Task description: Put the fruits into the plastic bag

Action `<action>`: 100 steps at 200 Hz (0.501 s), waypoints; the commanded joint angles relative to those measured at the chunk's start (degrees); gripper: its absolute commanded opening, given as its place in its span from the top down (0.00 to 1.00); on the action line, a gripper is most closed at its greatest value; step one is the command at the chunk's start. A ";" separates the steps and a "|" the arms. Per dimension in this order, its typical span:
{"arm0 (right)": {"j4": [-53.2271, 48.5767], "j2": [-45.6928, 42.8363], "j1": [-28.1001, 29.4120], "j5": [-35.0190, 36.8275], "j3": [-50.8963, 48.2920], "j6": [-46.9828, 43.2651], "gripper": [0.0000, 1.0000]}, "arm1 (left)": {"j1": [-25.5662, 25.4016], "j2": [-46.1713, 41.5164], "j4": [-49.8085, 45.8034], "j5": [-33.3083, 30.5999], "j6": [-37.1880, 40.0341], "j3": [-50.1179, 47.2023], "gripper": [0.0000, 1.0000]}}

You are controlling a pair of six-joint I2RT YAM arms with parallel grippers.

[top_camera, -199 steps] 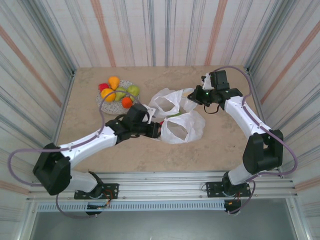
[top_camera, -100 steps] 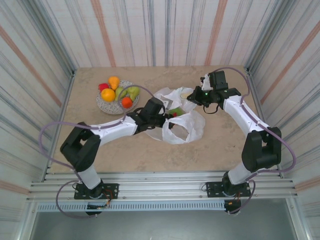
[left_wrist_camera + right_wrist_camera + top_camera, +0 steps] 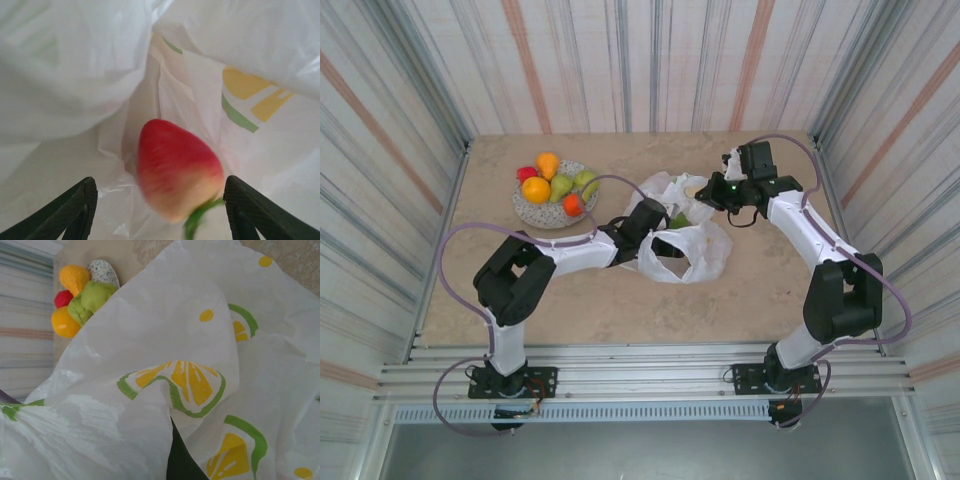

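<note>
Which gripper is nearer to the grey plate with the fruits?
Left. The left gripper is at the mouth of the plastic bag, on the side toward the plate; the right gripper is at the bag's far edge, farther away.

light: bright, even, soft shadows
left wrist: red fruit [image 3: 177, 167] blurred, bag [image 3: 75, 75] washed out
right wrist: fairly sharp
glare: none

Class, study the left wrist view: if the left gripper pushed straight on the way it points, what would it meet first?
Most likely the red-and-yellow fruit, framed between the open fingers of the left gripper; past it lies the plastic bag. Depth is unclear.
</note>
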 commanded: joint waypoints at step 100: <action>-2.61 -0.21 -2.68 0.23 -0.75 -2.53 1.00 | 1.78 -17.50 -5.62 5.15 9.06 -10.58 0.19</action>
